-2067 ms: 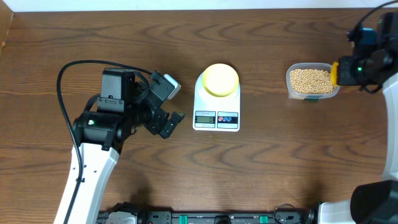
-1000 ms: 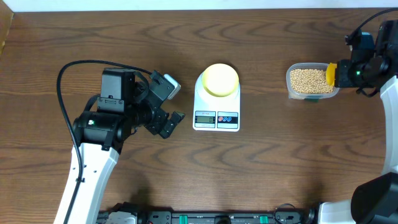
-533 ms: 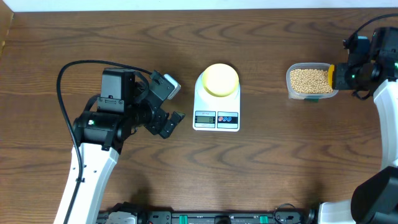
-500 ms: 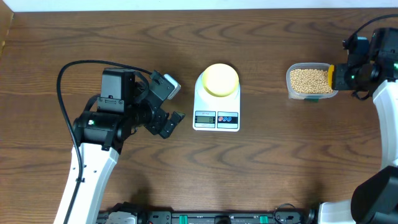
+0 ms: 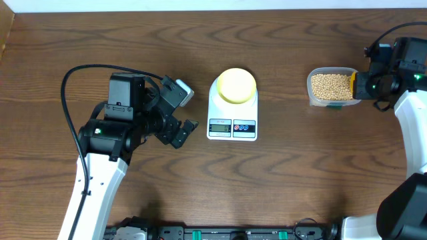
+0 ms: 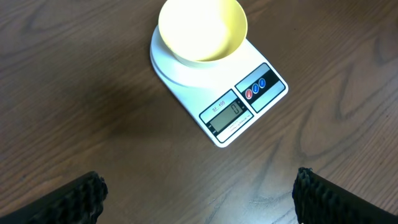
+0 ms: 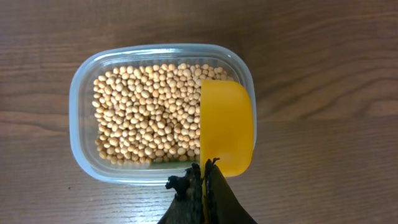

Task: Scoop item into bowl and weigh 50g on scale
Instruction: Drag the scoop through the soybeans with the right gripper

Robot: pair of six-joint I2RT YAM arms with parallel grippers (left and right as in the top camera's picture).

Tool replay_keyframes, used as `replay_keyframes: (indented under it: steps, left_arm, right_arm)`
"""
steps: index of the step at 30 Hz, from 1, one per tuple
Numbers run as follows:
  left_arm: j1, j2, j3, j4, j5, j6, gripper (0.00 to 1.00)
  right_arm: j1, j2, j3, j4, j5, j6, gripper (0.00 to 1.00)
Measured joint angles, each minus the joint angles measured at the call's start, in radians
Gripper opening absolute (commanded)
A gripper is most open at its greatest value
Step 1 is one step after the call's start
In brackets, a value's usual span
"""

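Note:
Tan beans (image 5: 331, 85) fill a clear plastic tub (image 5: 312, 93) at the right; they also show in the right wrist view (image 7: 146, 112). My right gripper (image 7: 205, 171) is shut on the handle of a yellow scoop (image 7: 227, 127), whose cup sits over the tub's right end (image 7: 78, 124). In the overhead view the right gripper (image 5: 365, 81) is just right of the tub. The pale-yellow bowl (image 5: 236, 85) stands empty on the white scale (image 5: 232, 127), also in the left wrist view, bowl (image 6: 202, 28) and scale (image 6: 230, 115). My left gripper (image 5: 183, 130) is open, left of the scale.
A black cable (image 5: 73, 77) loops over the table behind the left arm. The scale's display (image 6: 227, 111) reads 0. The table's far edge runs along the top of the overhead view.
My right gripper has moved left and a little down with the scoop, bringing it over the tub's right end. The left arm, bowl and scale have not moved.

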Motion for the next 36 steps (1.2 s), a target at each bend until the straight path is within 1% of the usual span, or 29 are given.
replay_keyframes:
  steps: [9, 22, 27, 36]
  left_arm:
    - [0.0, 0.0, 0.0, 0.0, 0.0, 0.0, 0.98]
    - [0.0, 0.0, 0.0, 0.0, 0.0, 0.0, 0.98]
    - [0.0, 0.0, 0.0, 0.0, 0.0, 0.0, 0.98]
    - [0.0, 0.0, 0.0, 0.0, 0.0, 0.0, 0.97]
  right_arm:
    - [0.0, 0.001, -0.09, 0.083, 0.012, 0.007, 0.01]
    - [0.0, 0.027, -0.118, 0.16, 0.012, 0.039, 0.01]
    - [0.0, 0.085, -0.119, 0.161, -0.048, 0.048, 0.01]
    - [0.001, 0.104, -0.122, 0.168, -0.151, 0.097, 0.01]
